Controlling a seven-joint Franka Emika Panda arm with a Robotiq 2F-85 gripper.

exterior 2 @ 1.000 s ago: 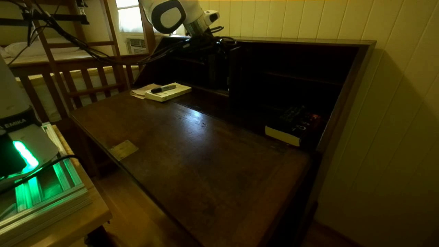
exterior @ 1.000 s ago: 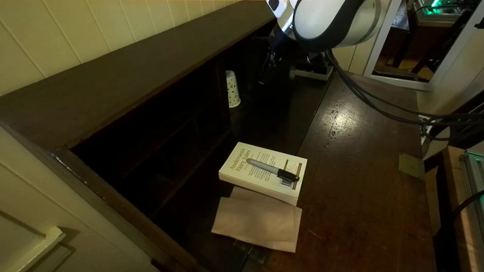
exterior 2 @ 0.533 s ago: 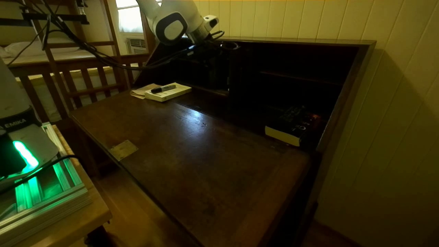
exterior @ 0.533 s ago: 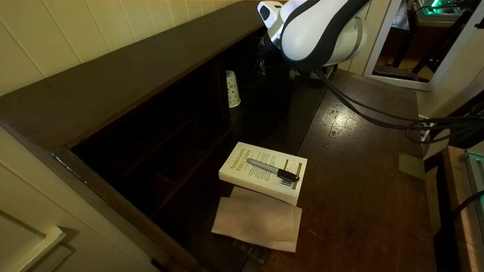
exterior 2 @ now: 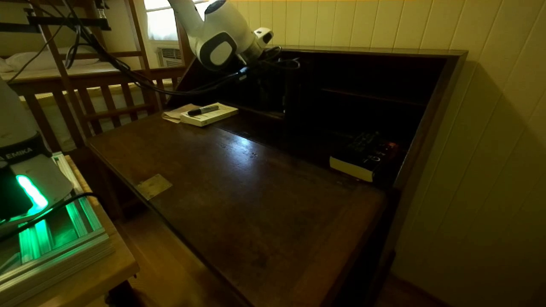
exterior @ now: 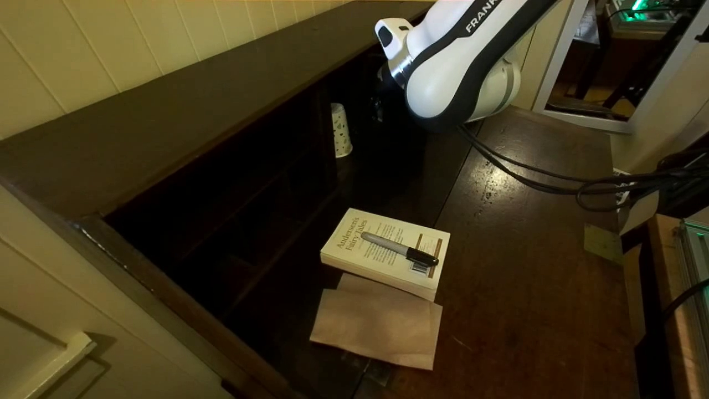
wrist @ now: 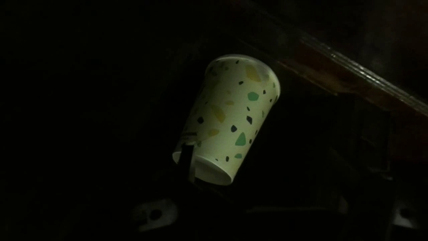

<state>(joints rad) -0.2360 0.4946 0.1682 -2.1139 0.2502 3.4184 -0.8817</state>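
A pale paper cup (exterior: 341, 132) with coloured specks stands upside down by a dark divider in the desk's shelving. It shows large in the wrist view (wrist: 230, 117), its narrow, recessed end toward me. My gripper (exterior: 378, 105) is low by the dark shelf opening, just beyond the cup. In the wrist view the gripper (wrist: 280, 159) is open. Its left finger overlaps the cup's narrow end, and I cannot tell whether they touch. The right finger is almost lost in the dark. Part of the cup shows between the fingers. The cup is hidden in an exterior view where my arm (exterior 2: 226, 42) reaches in.
A white book (exterior: 388, 244) with a grey marker (exterior: 396, 247) on it lies on the desk (exterior: 515, 288). Brown paper (exterior: 379, 327) lies beside it. A thick dark book (exterior 2: 362, 157) lies by the shelves. The desk's top ledge (exterior: 194, 100) overhangs them. Cables (exterior: 532, 177) hang from the arm.
The arm has moved lower and closer to the shelves, bringing the gripper down near the cup. The cables have shifted with it. The cup, books, marker and paper have not moved.
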